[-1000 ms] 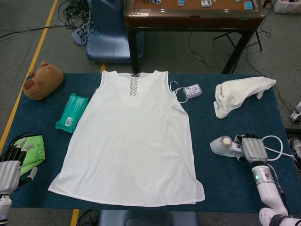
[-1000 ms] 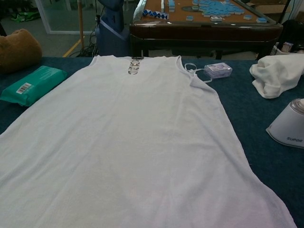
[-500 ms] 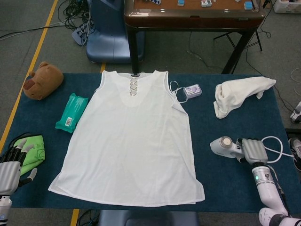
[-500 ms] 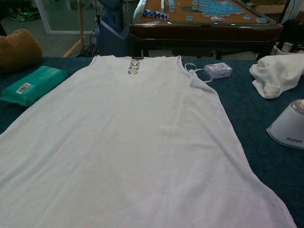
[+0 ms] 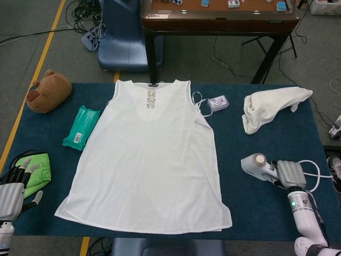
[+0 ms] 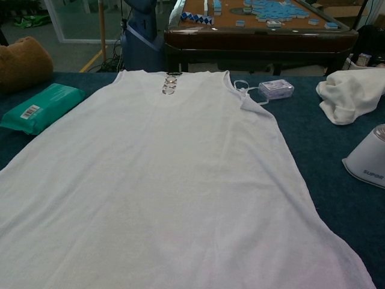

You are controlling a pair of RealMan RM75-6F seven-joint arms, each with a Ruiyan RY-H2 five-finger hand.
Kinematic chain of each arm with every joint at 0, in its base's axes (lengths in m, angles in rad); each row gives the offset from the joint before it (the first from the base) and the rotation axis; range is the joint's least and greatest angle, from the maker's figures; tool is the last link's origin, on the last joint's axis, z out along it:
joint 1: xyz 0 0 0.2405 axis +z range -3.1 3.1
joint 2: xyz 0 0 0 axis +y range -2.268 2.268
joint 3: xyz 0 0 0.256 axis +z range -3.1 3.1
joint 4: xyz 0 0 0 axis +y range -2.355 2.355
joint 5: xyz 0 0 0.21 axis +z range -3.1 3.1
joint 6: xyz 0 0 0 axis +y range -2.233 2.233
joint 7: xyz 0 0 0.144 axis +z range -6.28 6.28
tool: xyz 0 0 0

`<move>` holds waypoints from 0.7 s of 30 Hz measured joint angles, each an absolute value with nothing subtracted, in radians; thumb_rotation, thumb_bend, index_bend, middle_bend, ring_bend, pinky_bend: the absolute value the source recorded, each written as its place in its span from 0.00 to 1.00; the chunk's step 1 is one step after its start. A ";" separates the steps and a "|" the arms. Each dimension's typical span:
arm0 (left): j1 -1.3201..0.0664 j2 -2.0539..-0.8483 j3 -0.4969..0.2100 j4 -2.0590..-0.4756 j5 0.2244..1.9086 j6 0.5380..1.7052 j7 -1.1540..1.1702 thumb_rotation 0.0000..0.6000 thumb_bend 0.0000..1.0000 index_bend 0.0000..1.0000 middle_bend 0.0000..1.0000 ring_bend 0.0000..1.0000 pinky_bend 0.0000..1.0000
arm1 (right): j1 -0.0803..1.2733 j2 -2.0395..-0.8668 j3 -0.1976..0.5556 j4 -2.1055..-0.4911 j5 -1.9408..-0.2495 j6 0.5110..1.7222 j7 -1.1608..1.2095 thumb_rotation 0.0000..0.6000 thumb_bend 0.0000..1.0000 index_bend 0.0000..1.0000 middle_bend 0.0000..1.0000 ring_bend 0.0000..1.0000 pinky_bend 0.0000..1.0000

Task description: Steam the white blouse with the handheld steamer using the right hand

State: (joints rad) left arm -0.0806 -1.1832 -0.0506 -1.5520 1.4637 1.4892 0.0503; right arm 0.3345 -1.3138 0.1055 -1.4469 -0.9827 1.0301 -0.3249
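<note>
The white sleeveless blouse (image 5: pixel 147 160) lies flat on the dark blue table, neckline with metal rings at the far side; it fills most of the chest view (image 6: pixel 156 180). The white handheld steamer (image 5: pixel 257 164) lies on the table right of the blouse's lower half, its head showing at the right edge of the chest view (image 6: pixel 368 164). My right hand (image 5: pixel 291 174) grips the steamer's handle, and the cord loops behind it. My left hand (image 5: pixel 13 191) hovers at the table's near left corner, fingers apart and holding nothing.
A green cloth (image 5: pixel 36 168) lies beside my left hand. A teal wipes pack (image 5: pixel 81 127) and a brown plush toy (image 5: pixel 48 90) sit left of the blouse. A small clear box (image 5: pixel 218 102) and a crumpled white towel (image 5: pixel 269 106) lie at the far right.
My right hand has shifted slightly right and toward the near edge, and the steamer moved with it. The left hand and blouse stayed put.
</note>
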 measured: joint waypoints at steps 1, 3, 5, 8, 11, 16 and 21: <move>-0.081 -1.183 -0.050 -1.553 1.464 1.489 0.051 1.00 0.28 0.14 0.04 0.10 0.06 | 0.334 -1.318 0.108 -1.441 -0.984 1.034 -0.318 1.00 0.55 0.60 0.60 0.48 0.44; -0.081 -1.183 -0.050 -1.554 1.465 1.488 0.053 1.00 0.28 0.14 0.04 0.10 0.06 | 0.333 -1.325 0.111 -1.431 -0.987 1.040 -0.306 1.00 0.62 0.63 0.63 0.52 0.46; -0.081 -1.182 -0.049 -1.557 1.465 1.488 0.055 1.00 0.28 0.14 0.04 0.10 0.06 | 0.331 -1.337 0.116 -1.413 -0.992 1.049 -0.292 1.00 0.65 0.65 0.65 0.54 0.47; -0.078 -1.180 -0.049 -1.560 1.463 1.491 0.057 1.00 0.28 0.14 0.05 0.10 0.06 | 0.329 -1.355 0.123 -1.385 -0.995 1.055 -0.268 1.00 0.67 0.65 0.65 0.55 0.47; -0.076 -1.179 -0.049 -1.564 1.461 1.493 0.061 1.00 0.28 0.14 0.05 0.10 0.06 | 0.327 -1.367 0.127 -1.365 -1.005 1.056 -0.241 1.00 0.69 0.66 0.66 0.57 0.48; -0.076 -1.177 -0.048 -1.570 1.463 1.493 0.067 1.00 0.28 0.14 0.04 0.10 0.06 | 0.323 -1.386 0.132 -1.338 -1.044 1.064 -0.173 1.00 0.73 0.71 0.72 0.63 0.54; -0.076 -1.174 -0.050 -1.577 1.463 1.494 0.074 1.00 0.28 0.14 0.05 0.10 0.06 | 0.319 -1.407 0.138 -1.297 -1.097 1.076 -0.089 1.00 0.73 0.76 0.79 0.71 0.62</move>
